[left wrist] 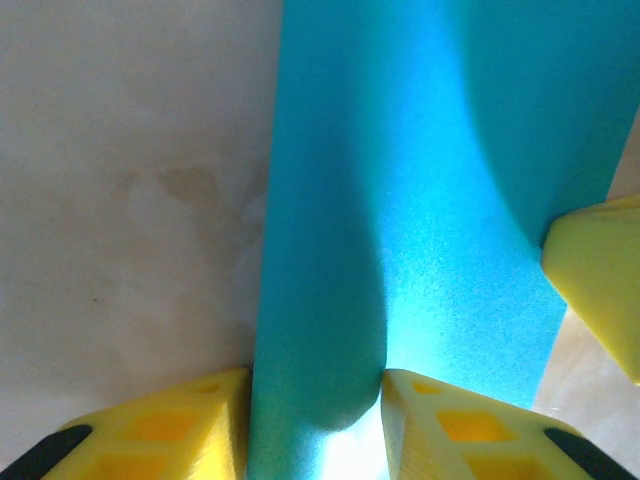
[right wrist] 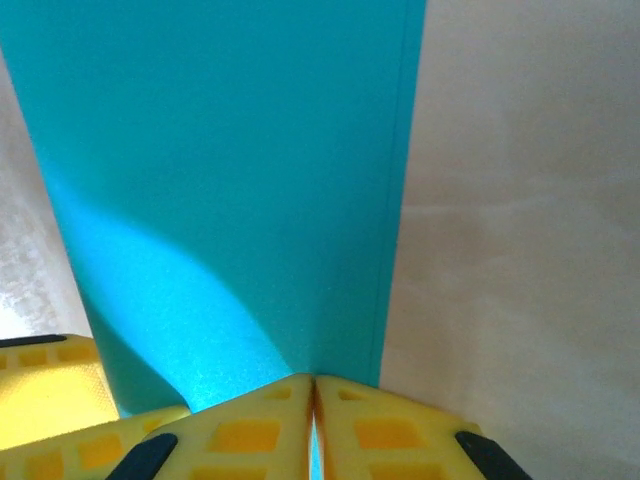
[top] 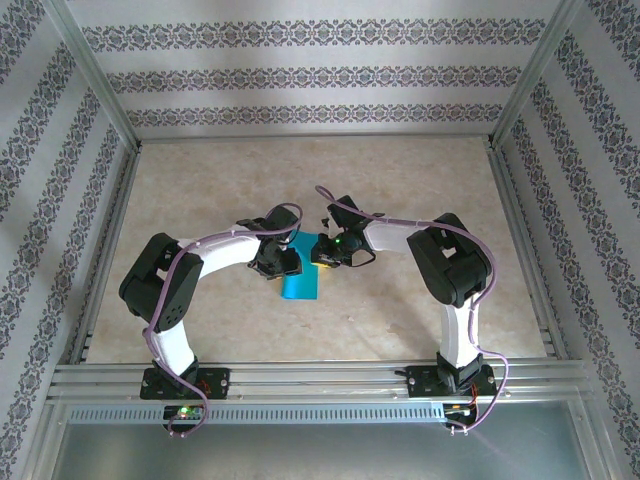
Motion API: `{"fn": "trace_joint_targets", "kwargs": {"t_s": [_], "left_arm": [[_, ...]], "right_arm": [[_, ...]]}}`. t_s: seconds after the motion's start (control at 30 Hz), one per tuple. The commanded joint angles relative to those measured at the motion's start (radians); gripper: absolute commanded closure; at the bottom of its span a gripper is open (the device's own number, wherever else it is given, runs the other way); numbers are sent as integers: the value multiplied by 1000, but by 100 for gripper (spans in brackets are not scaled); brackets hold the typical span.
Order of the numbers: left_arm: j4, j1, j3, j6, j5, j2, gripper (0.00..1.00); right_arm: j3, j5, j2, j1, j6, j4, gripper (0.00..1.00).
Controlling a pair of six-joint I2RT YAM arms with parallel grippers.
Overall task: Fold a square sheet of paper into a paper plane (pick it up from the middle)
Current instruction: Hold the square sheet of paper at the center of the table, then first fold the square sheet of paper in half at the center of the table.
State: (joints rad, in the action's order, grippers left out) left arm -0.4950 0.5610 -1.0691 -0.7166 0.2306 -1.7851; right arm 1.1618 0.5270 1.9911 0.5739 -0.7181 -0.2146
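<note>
Looking down on a beige, marbled tabletop, running pale and faintly stained toward the far edge. Lying near its middle, a little toward the near edge: a teal sheet of paper, showing as a narrow oblong, possibly lifting off partly.

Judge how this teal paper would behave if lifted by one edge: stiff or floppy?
Probably floppy: the teal sheet bows into a rounded hump between the fingers of the left gripper. Likely thin and light: the right gripper pinches it with fingers almost touching. It would likely sag, maybe crease.
</note>
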Motion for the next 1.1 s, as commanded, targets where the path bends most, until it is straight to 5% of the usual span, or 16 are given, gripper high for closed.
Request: {"fn": "trace_joint_targets", "kwargs": {"t_s": [0.0, 0.13, 0.33, 0.5, 0.87, 1.07], "left_arm": [[-65, -14, -35, 24, -32, 28, 59], [-45, -56, -43, 22, -50, 126, 57], [148, -71, -13, -16, 176, 105, 64], [207, -73, -20, -42, 242, 39, 70], [176, -90, 29, -39, 215, -22, 79], [221, -139, 123, 76, 256, 1, 79]], "right_arm": [[-4, -80, 59, 3, 50, -123, 87], [0, -100, 88, -5, 88, -155, 87], [76, -129, 126, -17, 237, -260, 88], [117, -121, 155, -19, 284, -292, 89], [112, -135, 170, -25, 252, -305, 89], [113, -161, 187, -28, 238, -338, 89]]}}
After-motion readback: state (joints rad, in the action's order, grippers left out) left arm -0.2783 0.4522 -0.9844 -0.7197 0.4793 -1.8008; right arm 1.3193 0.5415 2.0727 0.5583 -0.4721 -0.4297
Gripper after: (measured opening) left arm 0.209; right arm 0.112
